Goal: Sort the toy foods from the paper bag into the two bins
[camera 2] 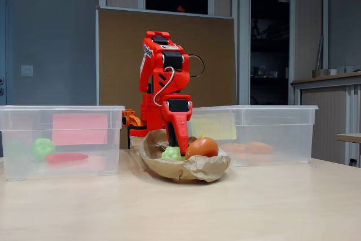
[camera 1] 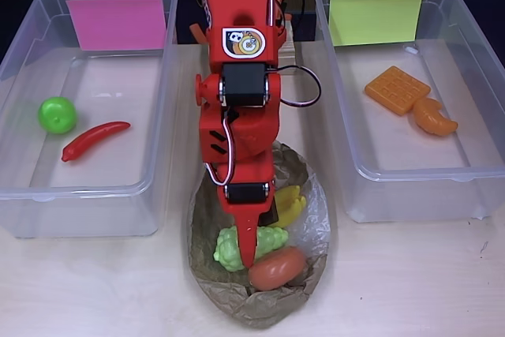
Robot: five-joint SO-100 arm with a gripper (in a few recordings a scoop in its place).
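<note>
Two clear bins flank my red arm (camera 1: 241, 108) in the overhead view. I see the left bin (camera 1: 24, 187), with a pink label (camera 1: 118, 23) at its far end, holding a green apple (camera 1: 57, 114) near its left wall and a red chili (camera 1: 93, 140) just beside the apple. The right bin (camera 1: 481, 187), with a yellow-green label (camera 1: 375, 16), holds an orange waffle (camera 1: 397, 89) and an orange croissant (camera 1: 435, 116), the two touching or nearly so. Between the bins, at the bench's (camera 1: 410, 282) near edge, lies the crumpled paper bag (camera 1: 207, 274). In it I make out yellow bananas (camera 1: 290, 204) toward the far right, pale-green grapes (camera 1: 230, 249) in the middle and a brown donut (camera 1: 277, 267) at the near side. My gripper (camera 1: 248, 262) points down into the bag, its tip between grapes and donut; from above I cannot tell whether the jaws are spread or pressed together.

From the fixed view, the bag (camera 2: 192, 169) sits at the bench's middle with its rim curled up. The grapes (camera 2: 171, 153) and the donut (camera 2: 201, 147) show above that rim. My gripper (camera 2: 183, 144) reaches down between them, close against both, its near fingertip showing just above the rim, but the jaw state stays unreadable here too. The pink-labelled bin (camera 2: 17, 139) stands at left with the apple (camera 2: 42, 148) and chili (camera 2: 66, 158) blurred through its wall; the other bin (camera 2: 299, 134) stands at right.
</note>
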